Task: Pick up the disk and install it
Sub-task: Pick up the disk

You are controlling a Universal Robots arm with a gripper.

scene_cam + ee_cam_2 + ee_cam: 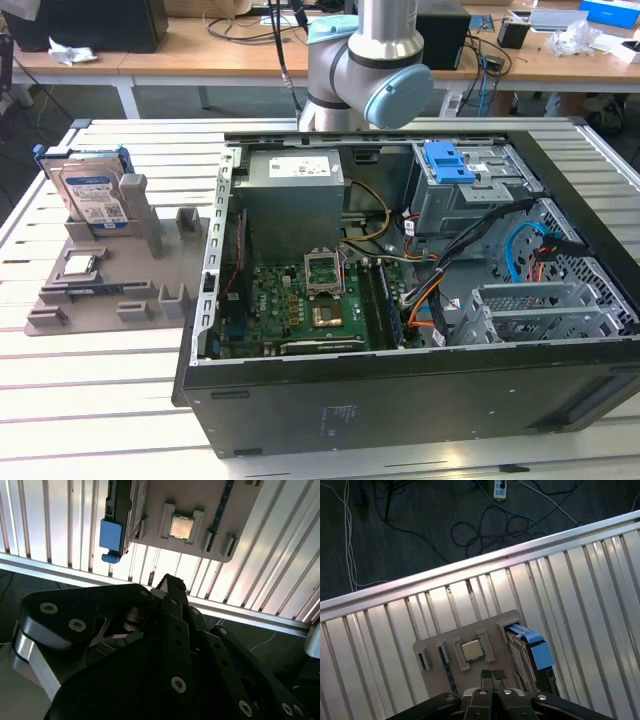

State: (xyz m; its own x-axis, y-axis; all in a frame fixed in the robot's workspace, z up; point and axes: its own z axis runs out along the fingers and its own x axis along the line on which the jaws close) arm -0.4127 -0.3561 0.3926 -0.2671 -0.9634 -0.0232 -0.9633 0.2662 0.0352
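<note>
Silver rectangular disk (530, 652) in blue frame stands edgewise on grey holder plate (467, 677); tool (492, 675), clenched empty, hovers above plate, disk beside.

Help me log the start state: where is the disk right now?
The disk stands on edge in the grey fixture plate at the exterior view's left, outside the computer case, next to the processor chip.

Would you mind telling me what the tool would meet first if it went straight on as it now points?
Probably the grey holder plate, between the processor chip and the disk, though depth is hard to judge.
</note>
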